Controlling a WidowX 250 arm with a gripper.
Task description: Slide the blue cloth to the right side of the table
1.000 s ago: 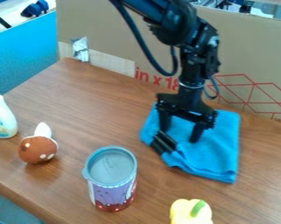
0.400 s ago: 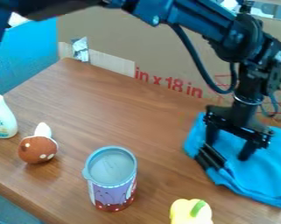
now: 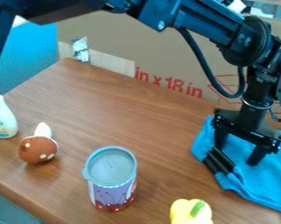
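Observation:
The gripper is at the right side of the table, low over a blue cloth. Its fingers stand apart, with blue cloth showing between them and their tips down at the fabric. Two short black bars lie side by side at the left finger's lower end, over the cloth's left edge. The cloth is spread out with some folds and runs off the right edge of the view.
A purple and red lidded cup stands front centre, a yellow pepper toy at the front edge. Left are a brown and white toy and a pale bottle. A cardboard wall lines the back.
The gripper has moved right and somewhat toward the front, and the blue cloth has slid along with it. The cup, pepper, brown toy and bottle have kept their places.

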